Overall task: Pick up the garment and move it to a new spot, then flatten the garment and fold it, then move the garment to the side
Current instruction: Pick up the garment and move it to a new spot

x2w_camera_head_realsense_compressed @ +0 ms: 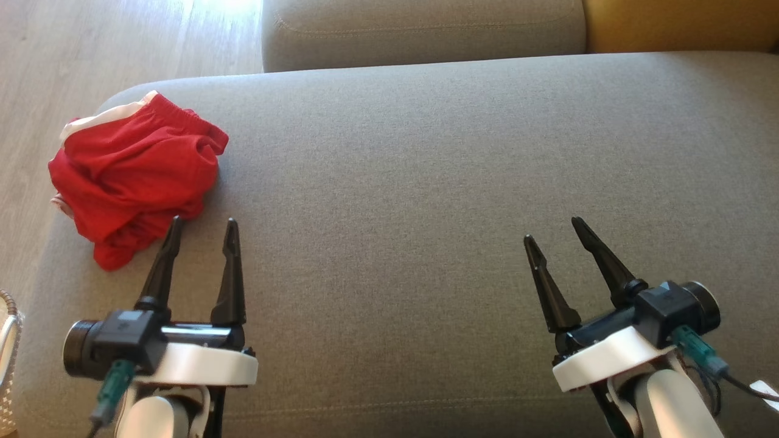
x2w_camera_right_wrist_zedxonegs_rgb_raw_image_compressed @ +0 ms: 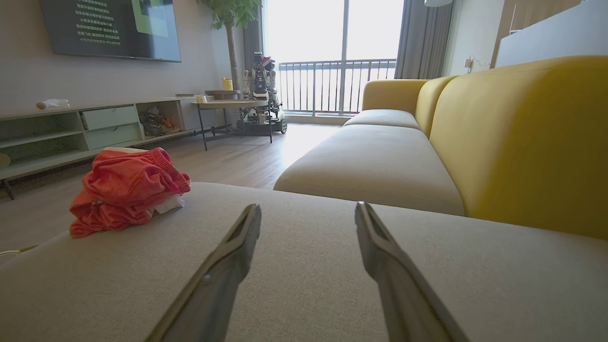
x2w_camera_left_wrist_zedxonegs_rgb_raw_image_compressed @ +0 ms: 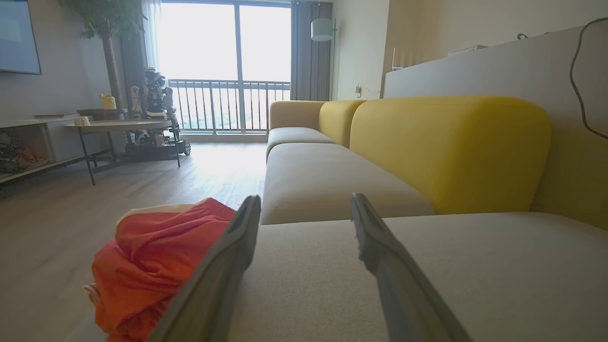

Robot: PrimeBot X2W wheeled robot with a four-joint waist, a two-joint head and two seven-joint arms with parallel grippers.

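Note:
A pair of red shorts with a white waistband [x2w_camera_head_realsense_compressed: 135, 175] lies crumpled at the far left end of the grey sofa seat [x2w_camera_head_realsense_compressed: 426, 182], close to its rounded edge. My left gripper [x2w_camera_head_realsense_compressed: 203, 228] hovers open just right of and below the heap, its left fingertip almost at the cloth. In the left wrist view the red shorts [x2w_camera_left_wrist_zedxonegs_rgb_raw_image_compressed: 147, 261] sit left of the open fingers [x2w_camera_left_wrist_zedxonegs_rgb_raw_image_compressed: 228, 266]. My right gripper [x2w_camera_head_realsense_compressed: 552, 234] is open over bare cushion far to the right; its wrist view shows the red shorts [x2w_camera_right_wrist_zedxonegs_rgb_raw_image_compressed: 127, 190] well off to the left.
The seat's left edge drops to a wooden floor [x2w_camera_head_realsense_compressed: 73, 55]. A second grey seat cushion [x2w_camera_head_realsense_compressed: 420, 30] lies beyond, with a yellow backrest [x2w_camera_left_wrist_zedxonegs_rgb_raw_image_compressed: 451, 152] along the right. A pale mesh object [x2w_camera_head_realsense_compressed: 7, 353] sits at the lower left. Across the room stand a side table [x2w_camera_left_wrist_zedxonegs_rgb_raw_image_compressed: 118, 126] and another robot [x2w_camera_left_wrist_zedxonegs_rgb_raw_image_compressed: 154, 114].

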